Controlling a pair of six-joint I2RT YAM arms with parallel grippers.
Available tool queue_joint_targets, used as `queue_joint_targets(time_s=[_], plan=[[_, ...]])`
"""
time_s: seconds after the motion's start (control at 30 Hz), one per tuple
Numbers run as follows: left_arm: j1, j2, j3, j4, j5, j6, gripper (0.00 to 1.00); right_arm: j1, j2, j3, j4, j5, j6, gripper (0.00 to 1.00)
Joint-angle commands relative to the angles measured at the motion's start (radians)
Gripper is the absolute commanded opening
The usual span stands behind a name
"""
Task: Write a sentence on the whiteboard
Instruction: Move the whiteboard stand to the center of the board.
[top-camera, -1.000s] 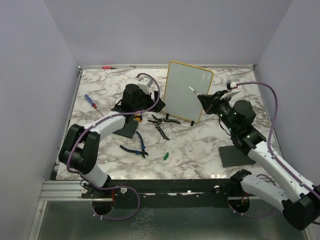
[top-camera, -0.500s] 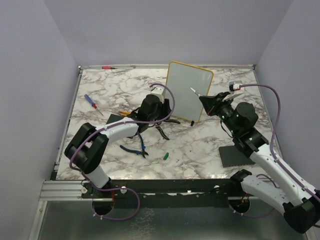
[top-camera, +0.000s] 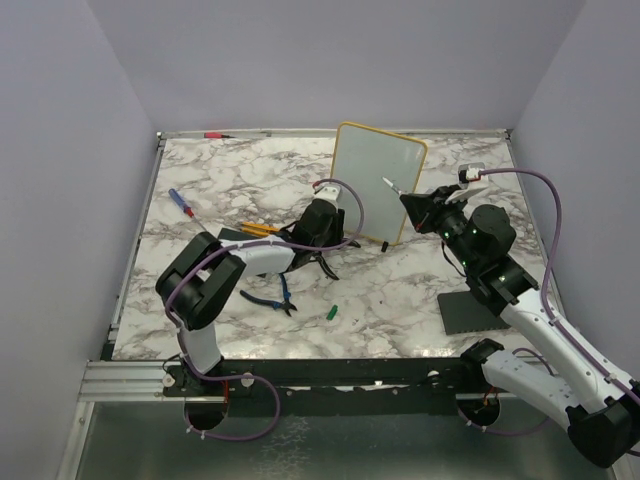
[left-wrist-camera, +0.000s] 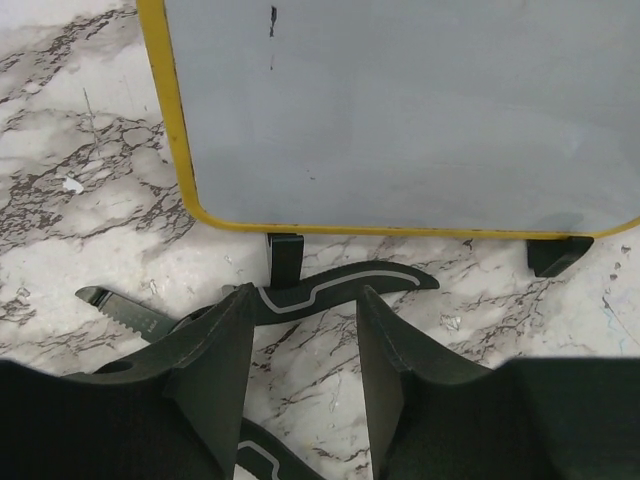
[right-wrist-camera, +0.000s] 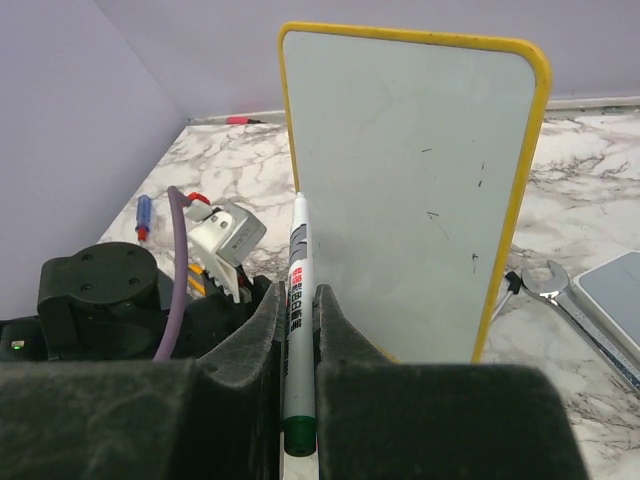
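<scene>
Whiteboard (top-camera: 378, 190) stands upright on its black feet, far middle of the marble surface (top-camera: 400, 290). Its face carries only a few small dark specks.

Right tool (right-wrist-camera: 298, 295) is pinching a white marker (right-wrist-camera: 298, 240), which points up and toward the board near its left yellow rim. Cannot tell whether the tip touches.

Left tool (left-wrist-camera: 300, 300) sits low at the board's bottom edge, jaws partly spread with nothing between them. Black-handled pliers (left-wrist-camera: 340, 285) lie on the surface just past the fingertips, beside one board foot (left-wrist-camera: 283, 258).

A wrench (right-wrist-camera: 555, 290) lies behind the board.
</scene>
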Motion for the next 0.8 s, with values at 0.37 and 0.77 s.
queue_joint_targets(time_s=[0.37, 0.77], plan=[[-0.015, 0.111, 0.078, 0.016, -0.089, 0.047, 0.41, 0.002, 0.0, -0.01, -0.03, 0.037, 0.004, 0.0], [-0.031, 0.148, 0.106, 0.015, -0.121, 0.071, 0.37, 0.002, 0.006, -0.01, -0.038, 0.035, 0.007, 0.01]])
